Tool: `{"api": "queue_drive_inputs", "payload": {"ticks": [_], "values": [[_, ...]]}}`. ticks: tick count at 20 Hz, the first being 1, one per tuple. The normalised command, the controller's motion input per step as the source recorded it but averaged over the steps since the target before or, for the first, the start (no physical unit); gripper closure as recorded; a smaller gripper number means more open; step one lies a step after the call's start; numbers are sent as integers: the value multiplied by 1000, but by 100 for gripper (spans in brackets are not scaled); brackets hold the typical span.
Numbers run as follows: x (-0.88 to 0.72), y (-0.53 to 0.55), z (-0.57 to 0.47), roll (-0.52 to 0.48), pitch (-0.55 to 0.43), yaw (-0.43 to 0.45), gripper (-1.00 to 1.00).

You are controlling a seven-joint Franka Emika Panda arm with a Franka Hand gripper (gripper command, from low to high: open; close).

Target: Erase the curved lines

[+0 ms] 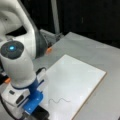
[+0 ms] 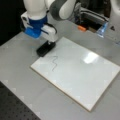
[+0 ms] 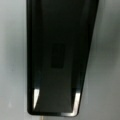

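End effector (image 2: 47, 42) on black eraser (image 2: 45, 48) at whiteboard (image 2: 82, 75) corner; grip state impossible to tell. Curve lines (image 2: 54, 63) intact, just beside, toward front view's bottom-right.

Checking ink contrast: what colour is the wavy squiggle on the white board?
Dark grey curve lines, clearest in a front view.
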Motion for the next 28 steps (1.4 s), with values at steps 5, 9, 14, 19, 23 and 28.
{"api": "queue_drive_inputs", "payload": {"ticks": [5,9,14,19,23,28], "values": [[188,-186,-6,179,58,18,-100],[133,-212,-75,167,7,-8,-100],[85,-216,-124,172,-31,4,-100],[56,-185,-125,169,-62,-11,-100],[41,-182,-118,148,-76,-30,-100],[10,-132,-106,133,-73,-33,-100]]}}
